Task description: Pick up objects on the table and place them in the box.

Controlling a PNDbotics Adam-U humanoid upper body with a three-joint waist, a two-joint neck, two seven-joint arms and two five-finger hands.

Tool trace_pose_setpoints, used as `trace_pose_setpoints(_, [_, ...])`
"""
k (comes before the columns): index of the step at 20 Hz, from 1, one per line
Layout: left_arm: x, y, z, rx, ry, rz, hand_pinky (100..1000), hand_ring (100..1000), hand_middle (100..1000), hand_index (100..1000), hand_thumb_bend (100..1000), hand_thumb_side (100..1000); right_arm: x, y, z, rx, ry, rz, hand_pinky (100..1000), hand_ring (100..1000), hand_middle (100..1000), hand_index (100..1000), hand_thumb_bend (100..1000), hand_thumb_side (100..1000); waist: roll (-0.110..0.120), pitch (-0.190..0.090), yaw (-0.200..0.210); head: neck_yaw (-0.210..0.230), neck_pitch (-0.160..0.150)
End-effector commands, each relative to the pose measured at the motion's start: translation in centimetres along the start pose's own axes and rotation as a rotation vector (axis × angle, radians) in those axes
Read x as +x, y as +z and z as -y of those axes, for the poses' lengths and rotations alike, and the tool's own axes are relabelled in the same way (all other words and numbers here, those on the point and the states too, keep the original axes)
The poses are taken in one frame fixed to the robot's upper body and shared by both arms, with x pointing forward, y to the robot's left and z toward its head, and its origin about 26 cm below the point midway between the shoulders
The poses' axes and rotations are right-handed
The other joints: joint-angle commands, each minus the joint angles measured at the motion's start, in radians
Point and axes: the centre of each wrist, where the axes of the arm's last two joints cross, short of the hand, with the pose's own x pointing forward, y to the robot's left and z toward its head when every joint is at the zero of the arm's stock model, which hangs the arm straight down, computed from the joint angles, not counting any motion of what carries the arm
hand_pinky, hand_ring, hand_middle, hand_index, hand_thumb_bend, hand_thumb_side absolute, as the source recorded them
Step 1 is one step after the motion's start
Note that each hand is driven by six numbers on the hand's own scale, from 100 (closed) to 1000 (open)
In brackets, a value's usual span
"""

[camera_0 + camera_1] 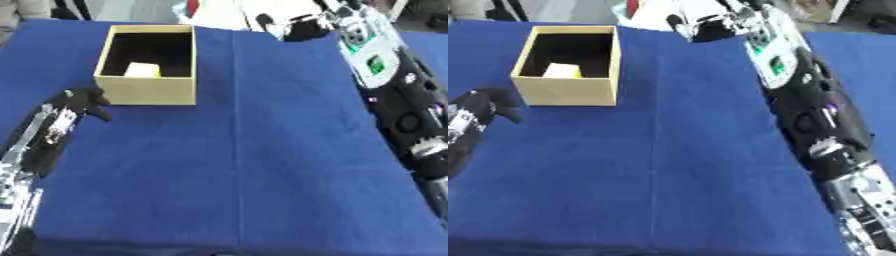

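Note:
An open yellow cardboard box (pixel 147 90) stands on the blue cloth at the far left. Inside it lies a pale yellow block (pixel 142 69) against the near wall. My left hand (pixel 81 102) is low over the cloth just left of the box's near corner, fingers curled, holding nothing. My right arm (pixel 807 100) stretches up the right side of the table. Its hand (pixel 703 26) is at the cloth's far edge, blurred among white shapes. No loose object shows on the cloth.
The blue cloth (pixel 262 165) covers the whole table, with a seam running down the middle. White and dark clutter (pixel 227 12) lies beyond the far edge. My right forearm takes up the right side.

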Motion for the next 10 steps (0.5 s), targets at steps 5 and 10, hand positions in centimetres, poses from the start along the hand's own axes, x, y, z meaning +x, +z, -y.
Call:
trace_pose_setpoints(5, [0.4, 0.3, -0.9, 0.037, -0.032, -0.001, 1000, 587, 628, 776, 255, 735, -0.4, 4.0, 5.0, -0.071, -0.070, -0.046, 720, 778, 653, 819, 205, 175, 0.010, -0.017, -0.054, 0.019, 0.010])
trace_pose_setpoints(10, [0.3, 0.5, -1.0, 0.052, -0.034, -0.004, 1000, 587, 628, 776, 253, 737, -0.7, 6.8, 5.1, -0.104, -0.120, -0.096, 720, 778, 643, 815, 139, 221, 0.015, -0.017, -0.076, 0.025, 0.011])
